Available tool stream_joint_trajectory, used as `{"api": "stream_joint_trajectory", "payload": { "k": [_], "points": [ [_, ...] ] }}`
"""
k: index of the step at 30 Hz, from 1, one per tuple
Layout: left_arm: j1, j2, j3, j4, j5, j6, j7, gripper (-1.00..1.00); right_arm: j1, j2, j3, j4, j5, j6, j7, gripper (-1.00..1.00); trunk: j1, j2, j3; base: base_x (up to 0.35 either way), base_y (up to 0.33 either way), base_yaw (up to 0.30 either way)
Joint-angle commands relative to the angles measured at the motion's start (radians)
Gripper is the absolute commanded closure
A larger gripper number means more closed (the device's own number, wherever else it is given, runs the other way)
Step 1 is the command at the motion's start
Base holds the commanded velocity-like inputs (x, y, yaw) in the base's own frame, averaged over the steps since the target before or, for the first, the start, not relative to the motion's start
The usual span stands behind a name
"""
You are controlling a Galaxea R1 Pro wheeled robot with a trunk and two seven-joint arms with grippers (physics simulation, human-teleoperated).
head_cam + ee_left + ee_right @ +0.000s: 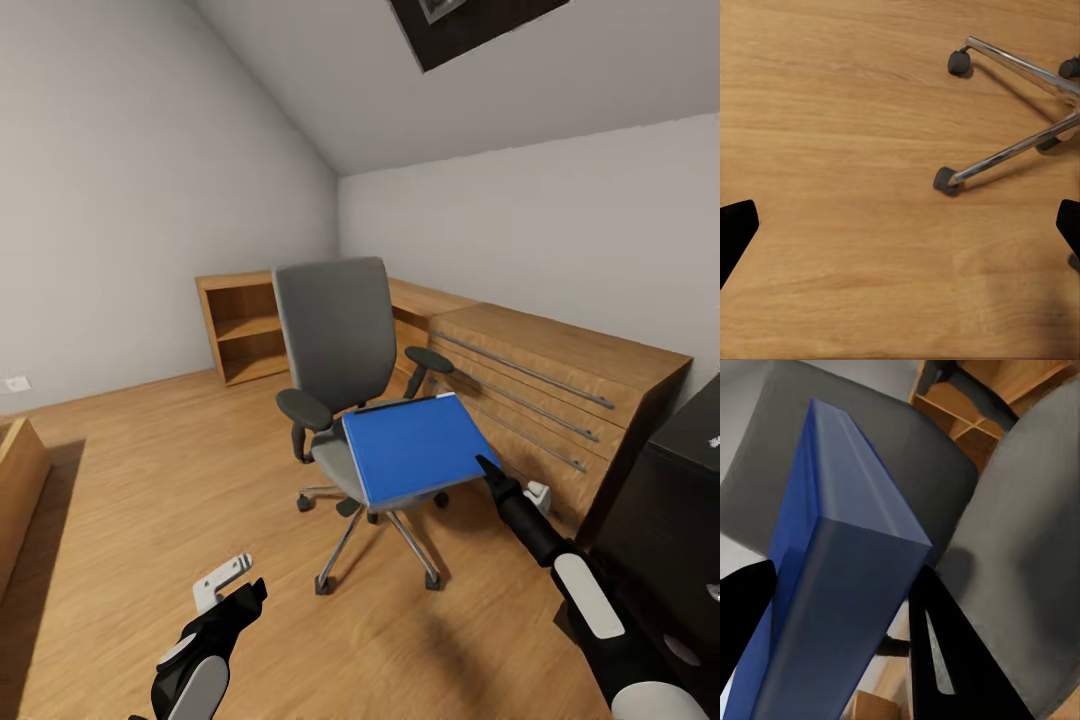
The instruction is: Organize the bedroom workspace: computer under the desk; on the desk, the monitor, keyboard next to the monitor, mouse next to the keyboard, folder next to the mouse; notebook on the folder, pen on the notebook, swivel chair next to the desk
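Observation:
The grey swivel chair [335, 330] stands mid-room on its chrome five-star base [1012, 154]. A blue folder [415, 445] is held flat, tilted a little, just over the front of the seat. My right gripper [488, 466] is shut on the folder's near right edge. In the right wrist view the folder [840, 555] runs between the black fingers [945, 652], with grey chair upholstery [1020, 547] behind it. My left gripper [245, 597] hangs low over the wooden floor in front of the chair, open and holding nothing, with its fingertips far apart.
A long wooden drawer unit [560, 380] lines the right wall behind the chair. A low open bookshelf [245, 325] fills the far corner. A dark cabinet [670, 480] stands at the right edge, wooden furniture [15, 490] at the left edge. Bare floor [150, 470] lies left of the chair.

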Motion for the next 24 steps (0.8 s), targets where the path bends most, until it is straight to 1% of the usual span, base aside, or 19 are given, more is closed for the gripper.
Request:
{"api": "stream_joint_trajectory", "payload": {
  "k": [1, 3, 4, 6, 7, 9, 11, 14, 19, 21, 23, 24],
  "points": [
    [-0.001, 0.001, -0.002, -0.001, 0.005, 0.003, 0.008, -1.00, 0.001, 0.001, -0.002, -0.023, -0.009, 0.009, -0.005, 1.00, -0.004, 0.007, 0.002, -0.101, 0.000, 0.000],
    [-0.001, 0.001, -0.002, -0.001, 0.005, 0.004, 0.009, -1.00, 0.007, 0.001, -0.002, -0.065, -0.009, 0.009, -0.024, 1.00, -0.012, 0.021, 0.008, -0.066, 0.000, 0.000],
    [-0.001, 0.001, -0.002, -0.001, 0.006, 0.004, 0.009, -1.00, 0.021, 0.001, -0.002, -0.105, -0.010, 0.009, -0.048, 1.00, -0.016, 0.028, 0.012, -0.026, 0.000, 0.000],
    [-0.001, 0.001, -0.002, -0.001, 0.006, 0.004, 0.010, -1.00, 0.046, 0.001, -0.002, -0.164, -0.029, 0.009, -0.089, 1.00, -0.024, 0.042, 0.018, -0.011, 0.000, 0.000],
    [-0.001, 0.001, -0.002, -0.001, 0.007, 0.004, 0.010, -1.00, 0.050, 0.001, -0.002, -0.172, -0.036, 0.008, -0.097, 1.00, -0.027, 0.049, 0.021, -0.006, 0.000, 0.000],
    [-0.001, 0.001, -0.002, -0.001, 0.007, 0.004, 0.010, -1.00, 0.060, 0.001, -0.003, -0.194, -0.069, 0.008, -0.134, 1.00, -0.035, 0.063, 0.027, -0.004, 0.000, 0.000],
    [-0.001, 0.001, -0.002, -0.001, 0.007, 0.004, 0.011, -1.00, 0.064, 0.000, -0.003, -0.205, -0.089, 0.008, -0.157, 1.00, -0.043, 0.077, 0.034, -0.002, 0.000, 0.000],
    [-0.001, 0.000, -0.002, 0.000, 0.007, 0.004, 0.012, -1.00, 0.067, 0.001, -0.003, -0.215, -0.108, 0.008, -0.175, 1.00, -0.054, 0.098, 0.043, 0.000, 0.000, 0.000],
    [-0.001, -0.001, -0.002, 0.000, 0.007, 0.004, 0.013, -1.00, 0.072, 0.002, -0.003, -0.247, -0.118, 0.007, -0.200, 1.00, -0.073, 0.133, 0.059, 0.000, 0.000, 0.000],
    [-0.001, 0.000, -0.002, 0.000, 0.007, 0.004, 0.013, -1.00, 0.081, 0.003, -0.003, -0.277, -0.120, 0.006, -0.226, 1.00, -0.081, 0.147, 0.065, 0.000, 0.000, 0.000],
    [-0.001, 0.000, -0.002, 0.000, 0.007, 0.004, 0.013, -1.00, 0.102, 0.005, -0.003, -0.332, -0.128, 0.004, -0.268, 1.00, -0.089, 0.161, 0.071, 0.000, 0.000, 0.000],
    [-0.001, 0.000, -0.002, 0.000, 0.007, 0.004, 0.013, -1.00, 0.120, 0.010, -0.003, -0.373, -0.135, 0.003, -0.308, 1.00, -0.093, 0.168, 0.074, 0.000, 0.000, 0.000]
  ]
}}
